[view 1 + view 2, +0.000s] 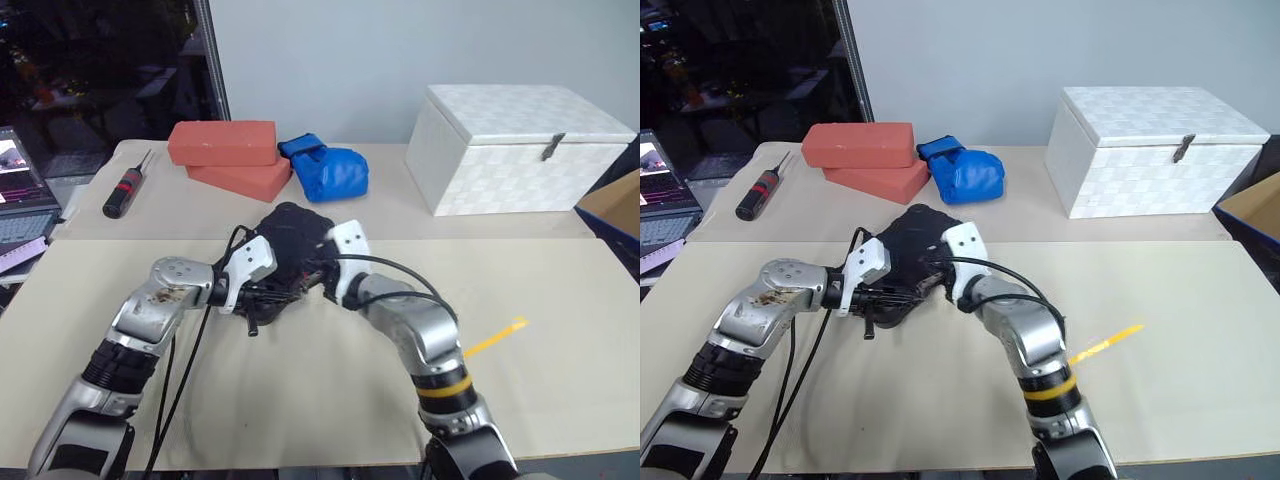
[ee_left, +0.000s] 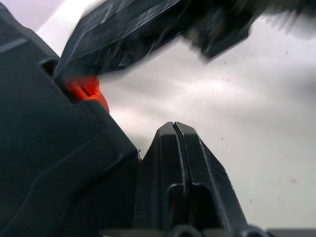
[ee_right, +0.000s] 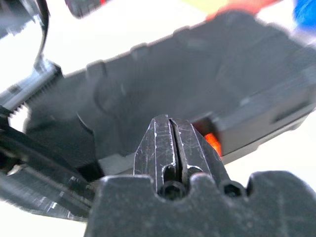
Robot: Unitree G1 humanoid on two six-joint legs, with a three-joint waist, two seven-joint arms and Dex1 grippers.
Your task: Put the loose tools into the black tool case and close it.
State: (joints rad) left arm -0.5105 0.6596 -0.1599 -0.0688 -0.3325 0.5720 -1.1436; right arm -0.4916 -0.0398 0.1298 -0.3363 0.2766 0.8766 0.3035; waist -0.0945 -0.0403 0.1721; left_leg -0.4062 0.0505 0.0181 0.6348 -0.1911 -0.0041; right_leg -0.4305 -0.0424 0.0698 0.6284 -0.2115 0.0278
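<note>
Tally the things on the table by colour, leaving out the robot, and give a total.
Red: 2, the two bricks
Blue: 1, the bundle
White: 1, the box
Black: 2, the tool case and the red-banded screwdriver
Yellow: 1, the strip
Total: 7
</note>
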